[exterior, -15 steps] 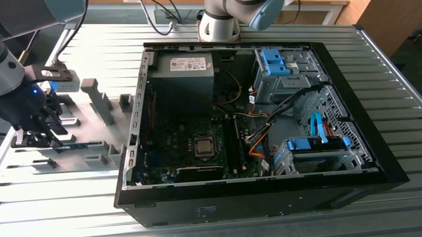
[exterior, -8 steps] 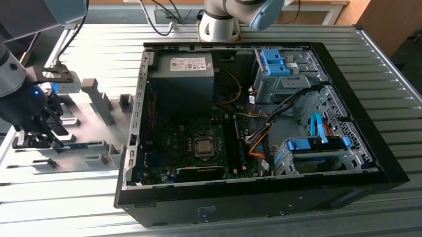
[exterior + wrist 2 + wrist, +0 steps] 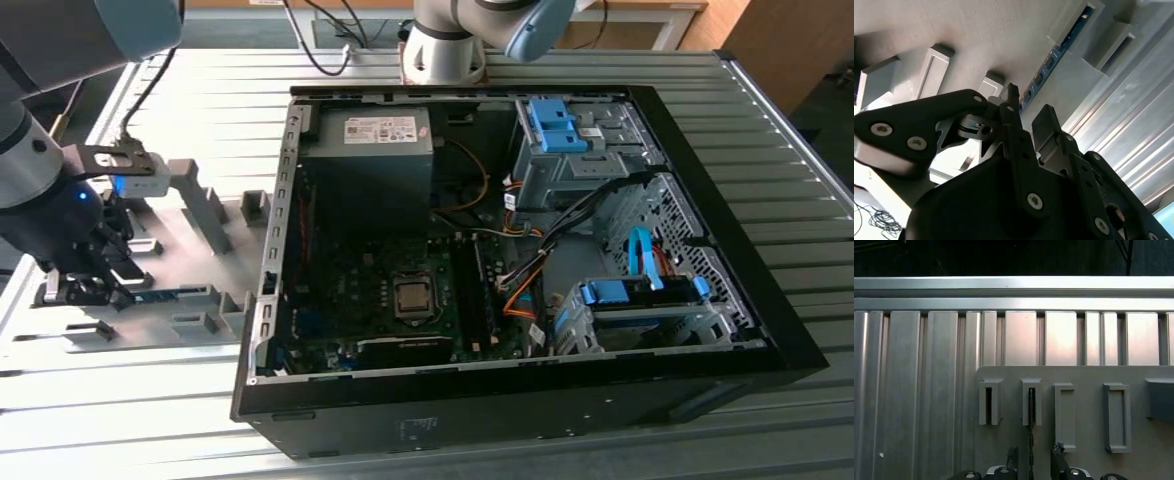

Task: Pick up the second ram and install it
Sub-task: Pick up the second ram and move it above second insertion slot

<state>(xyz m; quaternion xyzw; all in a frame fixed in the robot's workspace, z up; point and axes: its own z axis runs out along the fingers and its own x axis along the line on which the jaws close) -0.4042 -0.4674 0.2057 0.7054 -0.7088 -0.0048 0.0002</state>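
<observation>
Second ram [image 3: 1030, 435] stands on its long edge in the grey holder [image 3: 1084, 374], and the two black fingers [image 3: 1058, 457] are placed one on each side of it. They are spread apart, with a gap to the stick on both sides, so nothing is gripped at this moment. In the second wrist view the blue-green board [image 3: 1054, 60] runs away from the fingertips, and in the first wrist view its far end sits in a slotted block [image 3: 1037, 400] of the holder.

By judgement the stick is very light and stiff, but thin and fragile: the chips and the contact edge should not be squeezed hard or scraped. Its flat faces are smooth, so the safest hold seems to be on these two faces, near the free upper edge, with the pads square to the board so that it does not tilt or slip.

The gripper [image 3: 83, 285] points straight down over the holder, at the exterior view's left. Above it the arm [image 3: 34, 170] slants across the upper left corner and leaves the picture. The holder lies on the ribbed metal table [image 3: 200, 100], just beside the open computer case [image 3: 534, 415], which stands toward the exterior view's right
</observation>
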